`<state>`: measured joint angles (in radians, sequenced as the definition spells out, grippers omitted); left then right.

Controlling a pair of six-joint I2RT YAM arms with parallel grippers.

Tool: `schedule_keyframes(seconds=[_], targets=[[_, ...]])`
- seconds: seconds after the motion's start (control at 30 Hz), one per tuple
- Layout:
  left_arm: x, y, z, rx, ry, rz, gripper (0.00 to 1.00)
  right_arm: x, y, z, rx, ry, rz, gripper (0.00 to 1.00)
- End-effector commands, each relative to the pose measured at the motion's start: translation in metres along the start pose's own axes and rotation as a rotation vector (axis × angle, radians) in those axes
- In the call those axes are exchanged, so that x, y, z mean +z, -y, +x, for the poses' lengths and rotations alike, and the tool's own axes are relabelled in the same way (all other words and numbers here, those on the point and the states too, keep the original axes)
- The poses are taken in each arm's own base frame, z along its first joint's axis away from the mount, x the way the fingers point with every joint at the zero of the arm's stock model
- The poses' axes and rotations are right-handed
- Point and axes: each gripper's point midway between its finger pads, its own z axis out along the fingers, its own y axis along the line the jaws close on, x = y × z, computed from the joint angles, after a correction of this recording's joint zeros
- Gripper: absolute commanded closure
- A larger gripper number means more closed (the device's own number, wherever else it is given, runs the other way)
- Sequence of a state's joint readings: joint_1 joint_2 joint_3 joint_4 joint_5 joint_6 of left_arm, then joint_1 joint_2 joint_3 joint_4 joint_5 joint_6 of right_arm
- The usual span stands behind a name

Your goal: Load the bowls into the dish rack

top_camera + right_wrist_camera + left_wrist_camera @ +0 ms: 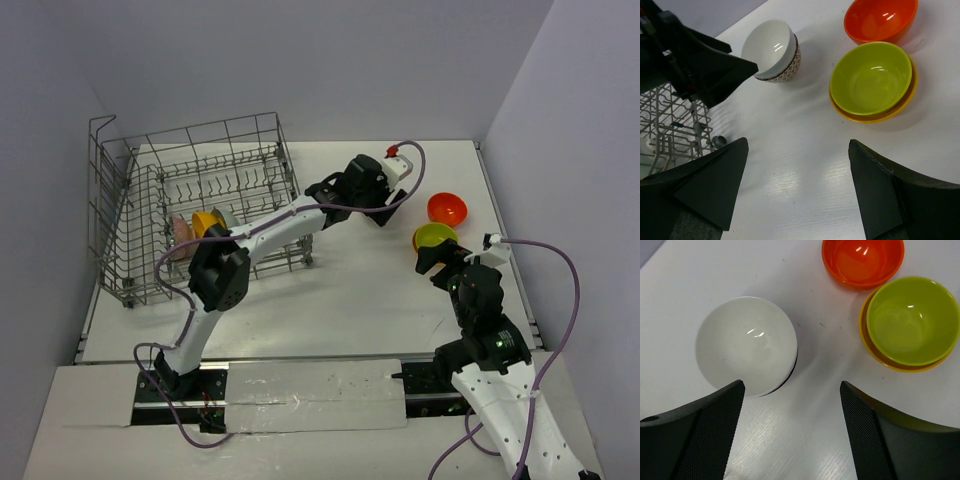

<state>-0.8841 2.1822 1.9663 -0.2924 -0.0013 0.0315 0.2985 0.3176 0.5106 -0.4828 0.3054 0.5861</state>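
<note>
The grey wire dish rack [130,215] stands at the left and holds a pinkish bowl [181,240], an orange bowl [206,222] and a pale green bowl [226,214]. My left gripper [791,385] is open and empty well above the table, with a white bowl [746,352] right by its left fingertip. The white bowl sits in a second bowl, whose outside is patterned [790,65]. The wrist hides it in the top view. A lime green bowl [912,320] sits nested in a yellow-orange bowl [870,347], with a red bowl [862,260] beyond. My right gripper [797,142] is open and empty, just short of the lime bowl [871,80].
In the top view the left gripper [383,212] reaches across the table's middle; the right gripper [435,262] hovers by the lime bowl [436,237] and red bowl [447,208]. The left gripper's finger [715,70] and the rack corner [670,125] fill the right wrist view's left.
</note>
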Motion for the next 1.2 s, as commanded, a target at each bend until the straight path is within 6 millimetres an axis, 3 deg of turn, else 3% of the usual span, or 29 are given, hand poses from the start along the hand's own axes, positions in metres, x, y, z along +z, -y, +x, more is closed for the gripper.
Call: schedule_keyframes(seconds=[0.0, 0.33, 0.43, 0.67, 0.77, 1.17], targets=[[0.007, 0.009, -0.026, 0.063, 0.06, 0.065, 0.19, -0.009, -0.005, -0.017, 0.01, 0.036, -0.006, 0.12], [0.054, 0.003, 0.021, 0.062, -0.011, 0.022, 0.25, -0.008, -0.004, -0.01, 0.008, 0.018, -0.014, 0.12], [0.062, -0.001, 0.027, 0.068, -0.014, 0.007, 0.29, -0.008, -0.004, -0.01, 0.009, 0.021, -0.016, 0.12], [0.066, -0.001, 0.023, 0.063, 0.003, 0.005, 0.5, -0.008, -0.003, -0.01, 0.007, 0.023, -0.012, 0.12], [0.063, -0.002, 0.022, 0.061, 0.009, 0.003, 0.65, -0.008, -0.003, -0.01, 0.008, 0.024, -0.014, 0.12], [0.06, 0.004, 0.033, 0.045, -0.019, 0.024, 0.92, -0.007, -0.004, -0.009, 0.007, 0.023, -0.017, 0.13]])
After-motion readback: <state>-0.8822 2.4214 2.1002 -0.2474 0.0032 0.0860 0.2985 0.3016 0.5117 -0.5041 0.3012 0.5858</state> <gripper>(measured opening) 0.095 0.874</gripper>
